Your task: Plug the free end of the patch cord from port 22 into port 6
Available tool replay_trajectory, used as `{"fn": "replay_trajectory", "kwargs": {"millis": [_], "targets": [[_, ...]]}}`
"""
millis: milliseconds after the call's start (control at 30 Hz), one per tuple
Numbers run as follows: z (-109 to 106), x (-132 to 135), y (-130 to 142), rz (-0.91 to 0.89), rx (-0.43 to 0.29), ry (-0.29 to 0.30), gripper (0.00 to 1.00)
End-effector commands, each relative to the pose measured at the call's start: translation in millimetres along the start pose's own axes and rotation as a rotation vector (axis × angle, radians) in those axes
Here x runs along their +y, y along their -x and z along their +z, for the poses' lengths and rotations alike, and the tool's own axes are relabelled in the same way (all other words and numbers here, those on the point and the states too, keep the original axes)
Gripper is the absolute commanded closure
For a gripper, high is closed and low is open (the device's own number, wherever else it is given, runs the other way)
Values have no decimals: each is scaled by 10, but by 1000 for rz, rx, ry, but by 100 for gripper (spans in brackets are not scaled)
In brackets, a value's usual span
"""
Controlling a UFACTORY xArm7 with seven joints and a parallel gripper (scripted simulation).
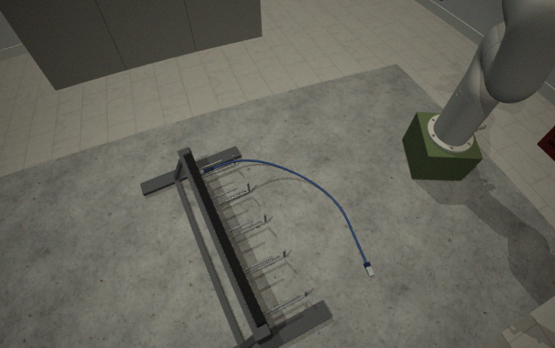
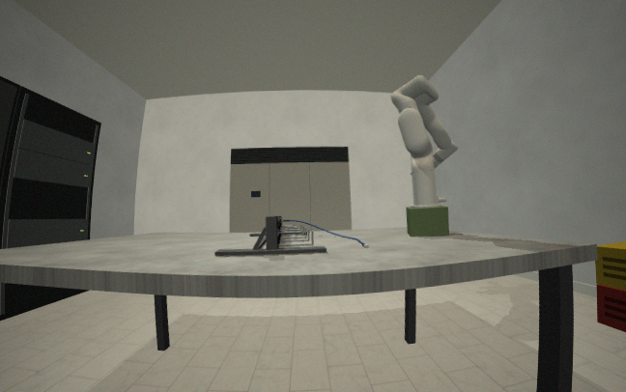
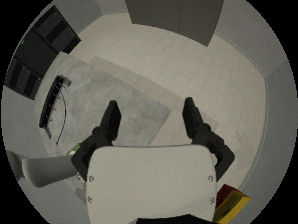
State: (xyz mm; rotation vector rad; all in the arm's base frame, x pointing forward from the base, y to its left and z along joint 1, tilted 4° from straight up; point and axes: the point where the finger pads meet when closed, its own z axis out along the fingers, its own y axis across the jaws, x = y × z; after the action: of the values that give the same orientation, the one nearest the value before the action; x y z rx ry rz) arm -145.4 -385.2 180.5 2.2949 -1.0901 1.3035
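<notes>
A dark grey rack (image 1: 223, 231) (image 2: 271, 234) (image 3: 48, 99) with a long patch panel stands loose on the grey table (image 1: 107, 257) (image 2: 145, 261). A blue patch cord (image 1: 308, 182) (image 2: 328, 232) (image 3: 64, 115) runs from a port at the rack's far end in the top view and arcs over the table. Its free end, a clear plug (image 1: 367, 269) (image 2: 365, 246), lies flat on the table to the right of the rack. My gripper (image 3: 151, 106) is open and empty, folded high above the arm's base, far from the cord and rack. The port numbers are too small to read.
The arm stands on a green block (image 1: 441, 159) (image 2: 427, 221) at the table's right side. Grey cabinets (image 1: 128, 30) (image 2: 290, 190) stand beyond the table. A dark server rack (image 2: 43, 179) is at the left. Yellow and red boxes (image 2: 612, 285) sit at the right.
</notes>
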Motion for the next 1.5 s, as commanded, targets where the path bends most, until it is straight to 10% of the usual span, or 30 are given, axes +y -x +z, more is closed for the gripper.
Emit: {"fn": "replay_trajectory", "kwargs": {"millis": [0,467,1467], "targets": [[377,-191,-35,-20,-71,-92,0],[1269,-999,-18,-128,-304,-335,0],[1706,-1587,57,-236,-457,-465,0]]}}
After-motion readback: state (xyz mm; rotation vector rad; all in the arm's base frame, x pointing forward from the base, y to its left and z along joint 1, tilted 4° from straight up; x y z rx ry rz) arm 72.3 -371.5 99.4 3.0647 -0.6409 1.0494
